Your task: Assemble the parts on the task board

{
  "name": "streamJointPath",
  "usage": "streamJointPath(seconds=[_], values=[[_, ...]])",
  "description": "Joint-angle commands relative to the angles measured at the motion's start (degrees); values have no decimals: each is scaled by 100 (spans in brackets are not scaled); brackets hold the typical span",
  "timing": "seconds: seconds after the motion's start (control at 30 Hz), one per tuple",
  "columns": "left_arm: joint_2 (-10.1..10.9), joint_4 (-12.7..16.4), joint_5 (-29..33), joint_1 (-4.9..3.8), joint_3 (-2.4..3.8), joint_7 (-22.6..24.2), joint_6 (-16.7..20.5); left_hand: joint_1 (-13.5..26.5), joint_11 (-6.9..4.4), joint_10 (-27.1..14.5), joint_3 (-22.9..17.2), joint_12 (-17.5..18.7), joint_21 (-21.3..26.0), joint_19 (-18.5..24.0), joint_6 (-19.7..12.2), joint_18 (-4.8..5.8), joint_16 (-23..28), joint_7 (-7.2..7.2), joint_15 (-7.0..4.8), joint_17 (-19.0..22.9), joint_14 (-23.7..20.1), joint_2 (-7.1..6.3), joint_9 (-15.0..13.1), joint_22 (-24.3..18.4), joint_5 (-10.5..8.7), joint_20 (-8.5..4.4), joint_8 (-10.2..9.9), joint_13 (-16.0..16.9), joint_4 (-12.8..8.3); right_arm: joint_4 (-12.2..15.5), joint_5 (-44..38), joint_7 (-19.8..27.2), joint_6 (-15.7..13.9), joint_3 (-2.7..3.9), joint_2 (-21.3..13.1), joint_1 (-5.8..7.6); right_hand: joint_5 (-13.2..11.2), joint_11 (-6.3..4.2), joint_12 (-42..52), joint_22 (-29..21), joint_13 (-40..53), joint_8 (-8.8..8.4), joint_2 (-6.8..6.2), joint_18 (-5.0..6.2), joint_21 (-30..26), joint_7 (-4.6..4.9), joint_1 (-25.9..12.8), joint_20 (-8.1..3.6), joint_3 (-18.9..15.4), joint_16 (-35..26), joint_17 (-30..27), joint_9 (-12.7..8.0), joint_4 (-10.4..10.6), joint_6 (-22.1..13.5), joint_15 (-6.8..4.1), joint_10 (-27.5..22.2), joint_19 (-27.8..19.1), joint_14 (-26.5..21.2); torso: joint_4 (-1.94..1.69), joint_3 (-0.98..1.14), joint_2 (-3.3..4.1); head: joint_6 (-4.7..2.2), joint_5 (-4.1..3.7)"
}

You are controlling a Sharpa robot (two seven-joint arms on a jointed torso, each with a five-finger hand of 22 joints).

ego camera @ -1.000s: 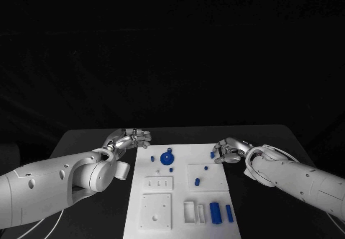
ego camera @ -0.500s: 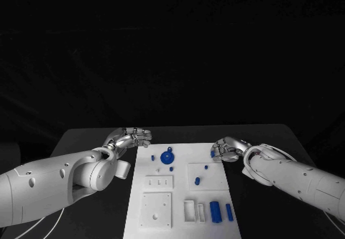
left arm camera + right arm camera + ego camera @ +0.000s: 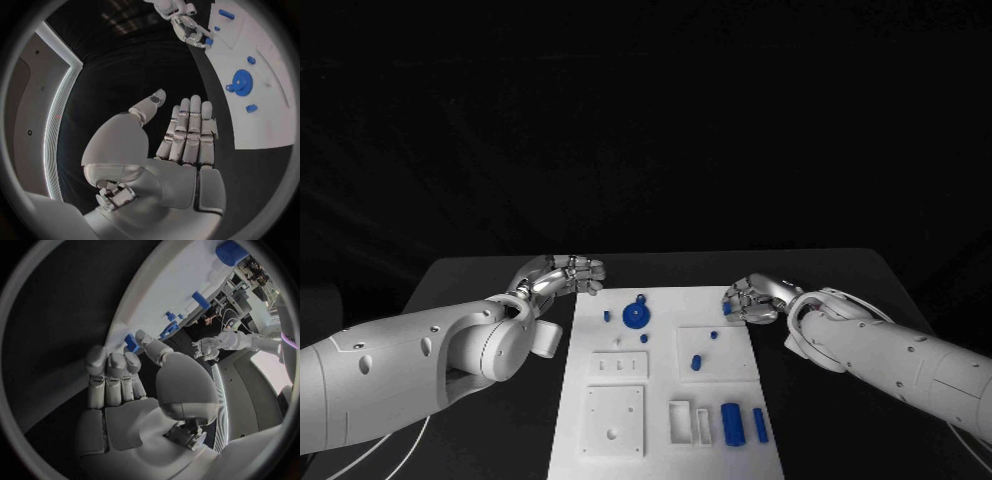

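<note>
The white task board (image 3: 625, 445) lies in the middle of the table. On it are a round blue disc (image 3: 635, 318), small blue pegs (image 3: 695, 365) and two blue cylinders (image 3: 731, 425) near the front. My right hand (image 3: 757, 300) is at the board's far right edge. Its thumb and a fingertip close on a small blue part (image 3: 131, 342), which also shows in the head view (image 3: 728, 309) and the left wrist view (image 3: 207, 41). My left hand (image 3: 568, 275) hovers off the board's far left corner, holding nothing, with straight fingers (image 3: 187, 130) and the thumb apart.
White blocks with holes (image 3: 615, 420) and a slotted white holder (image 3: 689, 425) stand on the board's near half. Black table (image 3: 473, 285) lies bare on both sides of the board. My left forearm (image 3: 416, 370) runs along the board's left side.
My right hand has edged slightly farther away and inward, over the small blue part at the board's edge. The left hand has stayed put.
</note>
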State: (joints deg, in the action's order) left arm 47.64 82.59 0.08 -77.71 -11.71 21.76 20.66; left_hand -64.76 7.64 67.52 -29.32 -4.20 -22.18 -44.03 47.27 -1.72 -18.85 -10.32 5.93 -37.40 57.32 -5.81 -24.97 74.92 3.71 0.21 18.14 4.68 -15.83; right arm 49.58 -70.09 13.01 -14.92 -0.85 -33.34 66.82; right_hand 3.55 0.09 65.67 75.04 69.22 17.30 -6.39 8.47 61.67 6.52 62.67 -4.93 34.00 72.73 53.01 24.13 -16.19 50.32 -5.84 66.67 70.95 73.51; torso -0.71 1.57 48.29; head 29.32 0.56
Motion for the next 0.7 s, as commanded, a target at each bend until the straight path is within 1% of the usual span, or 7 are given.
streamJointPath(seconds=[0.03, 0.4, 0.5, 0.7], values=[[-5, 13, -41, -3, 6, 27, -89, 59, -5, 32, -23, 11, -19, 49, -1, -119, 25, 10, 6, -6, 18, 17, -9, 125, 7, 4, -13, 8, -16, 1, -12, 29, 77, 1, 8, -5, -35, 8, 40, 93, 11, 33, 60, 653, 33, 13, -26, -3, 44, -9, 13, 8, 3, 67, -27, 40, 39, 18, -1, 4, -1, 3, 0], [-5, 10, -42, -3, 6, 23, -92, 63, -4, 31, -22, 13, -21, 50, -5, -118, 28, 8, 7, -9, 18, 18, -9, 125, 7, 4, -15, 7, -17, -13, -29, 14, 56, 1, 24, -7, -67, 34, 55, 90, 15, 89, 98, 653, 47, 40, -56, -15, 151, -7, 36, 22, 28, 208, -3, 49, 44, 25, -3, 4, -2, 5, 0], [-5, 9, -42, -3, 6, 23, -93, 63, -4, 31, -22, 13, -22, 51, -6, -118, 29, 8, 7, -10, 18, 18, -10, 125, 7, 4, -16, 7, -17, -13, -37, 11, 42, 1, 27, -8, -72, 43, 62, 88, 16, 126, 117, 653, 53, 49, -58, -24, 228, -6, 47, 36, 46, 291, 5, 54, 47, 26, -4, 4, -2, 2, -6], [-4, 11, -45, -3, 6, 22, -93, 64, -4, 31, -23, 13, -22, 51, -6, -118, 29, 7, 7, -11, 18, 20, -10, 124, 7, 4, -16, 7, -18, -13, -74, -4, -41, 1, 34, -10, -73, 14, 81, 87, 24, 189, 157, 653, 67, 16, -87, -33, 338, -6, 63, 63, 86, 429, -20, 73, 54, 29, -2, 4, 0, 15, -2]])
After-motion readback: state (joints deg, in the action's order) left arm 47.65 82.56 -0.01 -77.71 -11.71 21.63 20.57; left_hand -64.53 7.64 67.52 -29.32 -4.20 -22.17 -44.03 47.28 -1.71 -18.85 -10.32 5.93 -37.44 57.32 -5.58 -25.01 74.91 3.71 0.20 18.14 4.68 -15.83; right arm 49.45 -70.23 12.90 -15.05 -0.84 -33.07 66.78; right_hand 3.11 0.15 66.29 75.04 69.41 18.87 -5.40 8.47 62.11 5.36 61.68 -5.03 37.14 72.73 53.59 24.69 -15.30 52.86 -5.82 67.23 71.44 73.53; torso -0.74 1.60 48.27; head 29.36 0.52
